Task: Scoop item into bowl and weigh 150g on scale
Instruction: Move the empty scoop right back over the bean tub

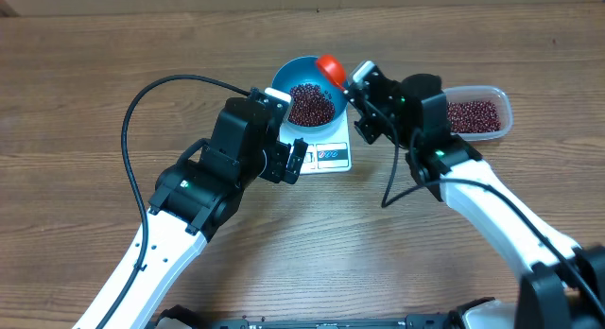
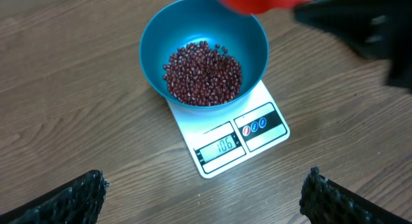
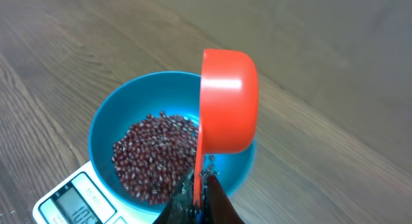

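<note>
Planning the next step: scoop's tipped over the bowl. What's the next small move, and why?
Probably swing the right gripper with the orange scoop back to the tub of beans: the scale shows 106, short of 150.

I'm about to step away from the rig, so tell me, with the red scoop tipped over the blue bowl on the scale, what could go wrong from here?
The red scoop, held by the right pincer, hangs over the rim of the blue bowl, so any leftovers could drop outside. The bowl overhangs the small scale; a knock from the scoop might shift or tip it. The display seems to read 106, so another full scoop may overshoot.
</note>
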Tool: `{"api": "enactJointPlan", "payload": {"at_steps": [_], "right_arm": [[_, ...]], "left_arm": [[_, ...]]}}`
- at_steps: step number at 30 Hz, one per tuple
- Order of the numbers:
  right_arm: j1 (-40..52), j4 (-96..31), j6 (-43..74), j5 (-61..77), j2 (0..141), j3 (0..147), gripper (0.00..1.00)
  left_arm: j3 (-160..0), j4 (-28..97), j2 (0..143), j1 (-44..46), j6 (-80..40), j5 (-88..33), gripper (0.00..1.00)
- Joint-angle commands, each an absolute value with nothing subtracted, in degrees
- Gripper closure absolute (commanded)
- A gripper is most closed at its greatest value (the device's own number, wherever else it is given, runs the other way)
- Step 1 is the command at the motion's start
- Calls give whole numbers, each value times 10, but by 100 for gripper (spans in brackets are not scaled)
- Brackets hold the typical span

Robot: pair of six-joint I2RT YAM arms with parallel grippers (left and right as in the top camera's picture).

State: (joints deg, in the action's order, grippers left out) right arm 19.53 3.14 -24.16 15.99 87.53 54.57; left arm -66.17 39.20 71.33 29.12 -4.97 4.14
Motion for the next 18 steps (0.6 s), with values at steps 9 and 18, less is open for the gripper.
{"api": "enactJointPlan", "payload": {"at_steps": [9,18], "right_arm": [[83,-178,-65,104,682,548,96],[-20,-277,-24,104,626,548,96]], "left_arm": [[-677,391,716,289,-47,46,0],[-677,391,716,289,-47,46,1]]}}
